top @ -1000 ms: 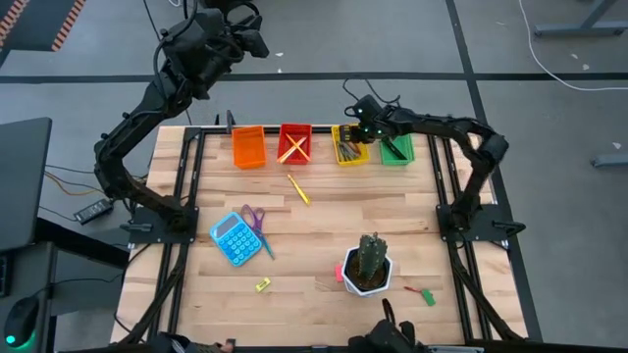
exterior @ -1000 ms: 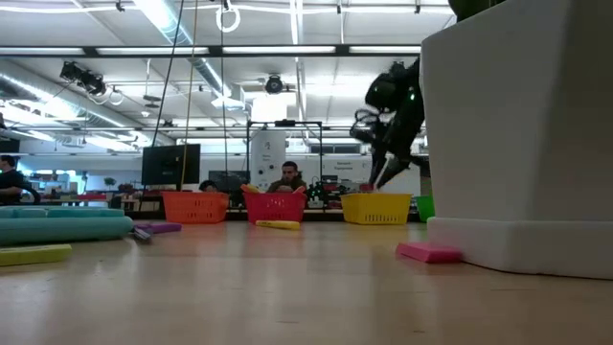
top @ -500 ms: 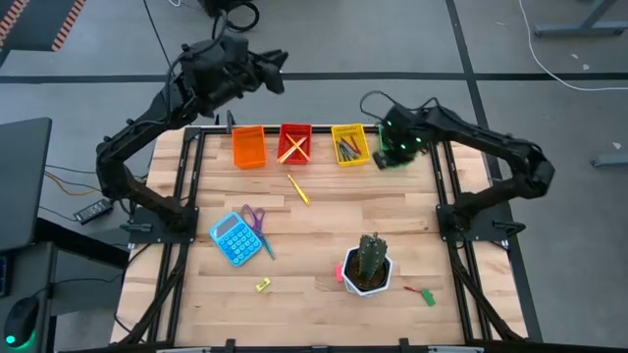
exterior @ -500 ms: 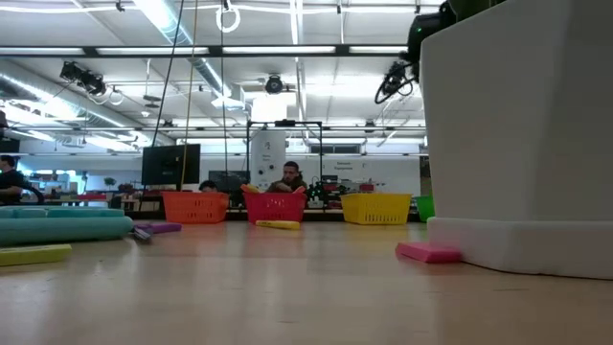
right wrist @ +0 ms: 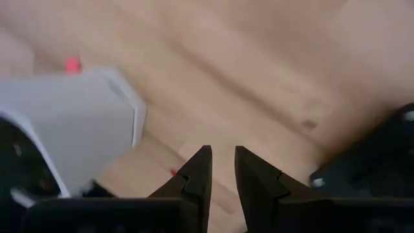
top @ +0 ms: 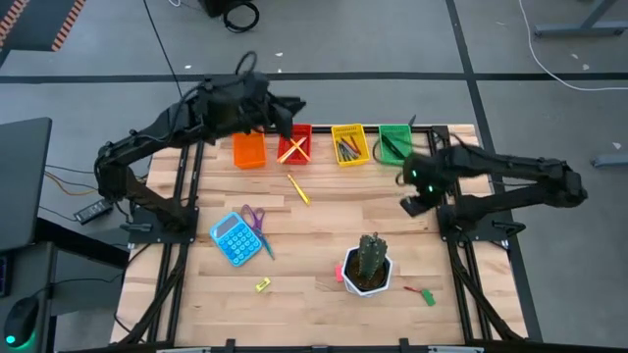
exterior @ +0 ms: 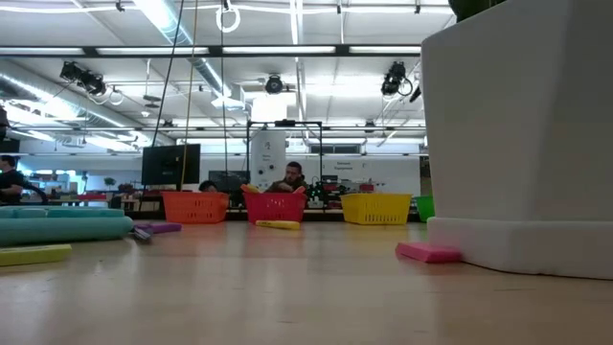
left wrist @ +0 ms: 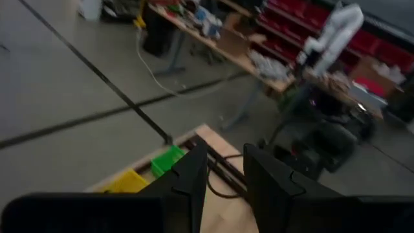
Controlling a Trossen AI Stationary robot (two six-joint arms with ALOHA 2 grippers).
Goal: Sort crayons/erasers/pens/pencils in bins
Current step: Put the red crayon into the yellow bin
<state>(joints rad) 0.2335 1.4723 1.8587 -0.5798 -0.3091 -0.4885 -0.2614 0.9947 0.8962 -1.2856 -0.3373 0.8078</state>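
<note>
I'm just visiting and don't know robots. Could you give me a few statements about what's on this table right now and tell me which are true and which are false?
1. Four bins stand in a row along the far edge: orange bin, red bin, yellow bin, green bin. True.
2. The red bin is empty. False: crossed pale sticks lie in it.
3. The blue calculator lies beside purple-handled scissors. True.
4. The right gripper is carrying a pencil. False: nothing shows between its fingers.
5. A yellow stick lies loose on the table in front of the red bin. True.
6. The cactus pot stands inside the green bin. False: it stands on the table's near side.
</note>
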